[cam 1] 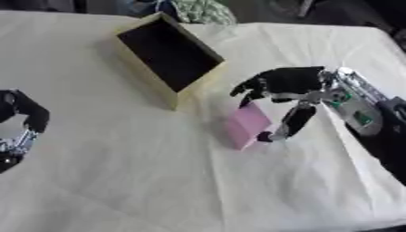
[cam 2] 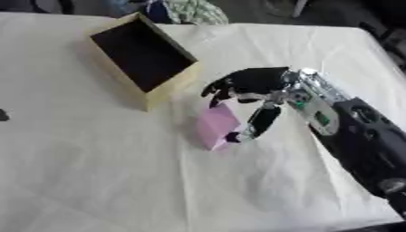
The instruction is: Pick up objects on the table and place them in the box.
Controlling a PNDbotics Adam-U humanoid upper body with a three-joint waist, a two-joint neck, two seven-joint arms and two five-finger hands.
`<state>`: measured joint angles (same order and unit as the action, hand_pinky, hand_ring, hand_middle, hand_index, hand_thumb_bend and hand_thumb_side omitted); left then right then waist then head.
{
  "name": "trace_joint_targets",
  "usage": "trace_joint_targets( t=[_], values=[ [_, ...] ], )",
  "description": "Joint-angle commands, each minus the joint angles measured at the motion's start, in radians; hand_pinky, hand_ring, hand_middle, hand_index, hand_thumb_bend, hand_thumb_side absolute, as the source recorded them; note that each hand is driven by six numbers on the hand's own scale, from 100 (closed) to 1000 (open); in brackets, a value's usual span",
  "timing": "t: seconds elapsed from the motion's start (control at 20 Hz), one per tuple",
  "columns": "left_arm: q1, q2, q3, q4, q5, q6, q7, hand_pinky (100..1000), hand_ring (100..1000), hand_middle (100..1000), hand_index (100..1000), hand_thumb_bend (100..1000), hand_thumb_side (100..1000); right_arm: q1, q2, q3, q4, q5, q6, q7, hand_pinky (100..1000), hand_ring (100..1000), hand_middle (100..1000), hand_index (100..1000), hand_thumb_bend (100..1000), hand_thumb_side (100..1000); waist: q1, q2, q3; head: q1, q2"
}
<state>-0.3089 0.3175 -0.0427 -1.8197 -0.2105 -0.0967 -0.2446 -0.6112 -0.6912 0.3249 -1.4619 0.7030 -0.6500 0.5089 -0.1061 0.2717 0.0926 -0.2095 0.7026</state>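
The right hand (cam 1: 289, 93) is held over the right half of the table (cam 1: 119, 181), its arm reaching in from the right edge. Its fingers (cam 1: 250, 88) are curled down over the far end of a pink block (cam 1: 247, 124), while the thumb (cam 1: 295, 121) is stretched down along the block's right side with its tip at the near corner. The block is thus bracketed between fingers and thumb, and a grasp is judged to be closing or just made; whether the block is already lifted off the cloth cannot be told, since its underside is seen close against the surface.

The pink block is found near the middle of the table, slightly right of centre, just beside the near corner of the box (cam 1: 171, 54) and apart from it. The box, pale yellow outside and dark within, is set toward the far edge, left of centre, and nothing can be seen inside it.

The left hand (cam 1: 24, 122) is seen at the left edge, idle, with its fingers bent and nothing held.

The task is judged to be at an early stage: the one object seen is not yet boxed, so lifting, carrying to the box and releasing are left
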Motion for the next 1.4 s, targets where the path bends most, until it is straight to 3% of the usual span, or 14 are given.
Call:
trace_joint_targets(
  t=[0.05, 0.8, 1.4],
  values=[
    [-0.012, 0.008, 0.002, -0.014, 0.001, -0.001, -0.001, 655, 544, 454, 556, 335, 620, -0.012, -0.027, -0.011, -0.014, 0.013, -0.022, 0.005, 851, 878, 895, 629, 374, 430, 0.005, -0.016, -0.001, -0.004, -0.001],
    [-0.011, 0.01, 0.002, -0.015, 0.002, 0.001, -0.001, 655, 544, 453, 555, 335, 619, -0.044, -0.098, -0.045, -0.089, -0.029, 0.003, -0.018, 860, 887, 912, 633, 493, 363, -0.005, -0.021, 0.004, -0.002, -0.005],
    [-0.02, 0.012, -0.008, -0.02, 0.006, 0.0, -0.01, 655, 544, 453, 555, 335, 618, -0.108, -0.156, -0.093, -0.106, -0.036, 0.035, -0.054, 867, 894, 925, 643, 581, 299, -0.021, -0.02, 0.044, -0.011, -0.014]
  ],
)
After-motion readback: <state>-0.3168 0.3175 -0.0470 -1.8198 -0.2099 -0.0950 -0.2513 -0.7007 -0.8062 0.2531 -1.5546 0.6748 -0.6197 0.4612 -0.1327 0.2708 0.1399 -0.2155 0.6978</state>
